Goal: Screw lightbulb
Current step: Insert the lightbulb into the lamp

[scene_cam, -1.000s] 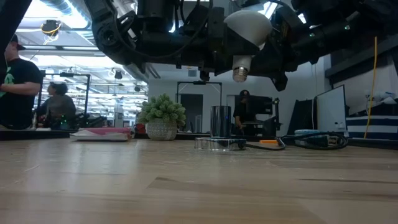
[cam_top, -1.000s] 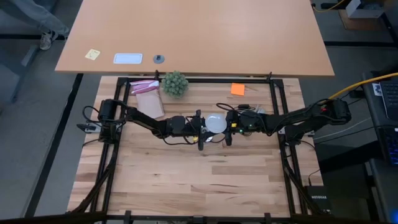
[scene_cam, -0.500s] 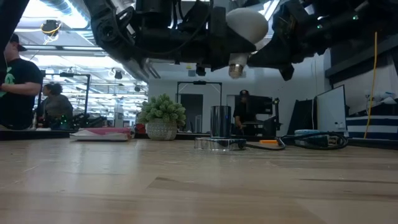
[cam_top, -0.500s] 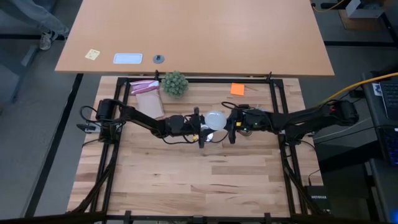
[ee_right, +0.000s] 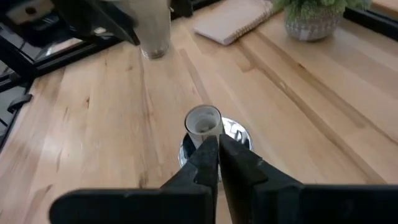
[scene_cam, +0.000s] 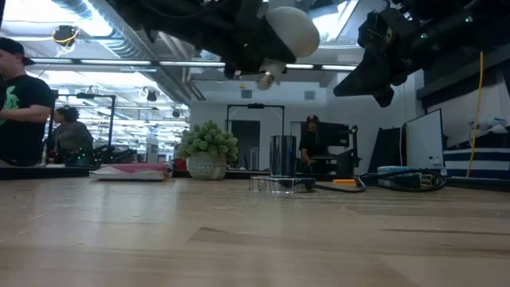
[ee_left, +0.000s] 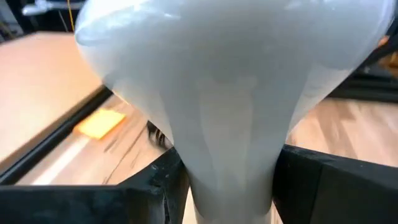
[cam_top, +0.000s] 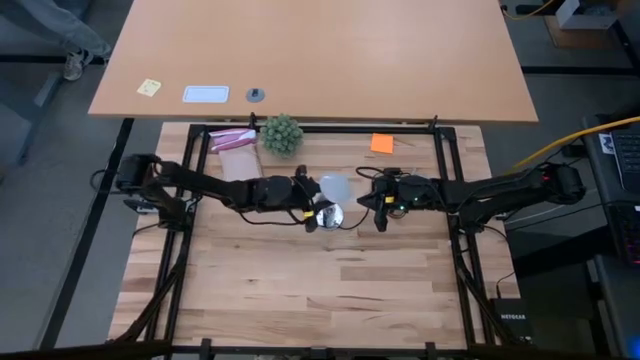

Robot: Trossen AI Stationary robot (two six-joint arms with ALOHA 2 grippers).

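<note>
Matt frosted lightbulb (ee_left: 224,93), wooden table (cam_top: 330,290)

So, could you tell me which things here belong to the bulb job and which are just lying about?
Part of the job:
- lightbulb, held in the left gripper
- socket on the table
- right gripper, shut, empty

Just lying about:
- plant
- pink notebook
- orange note
</note>
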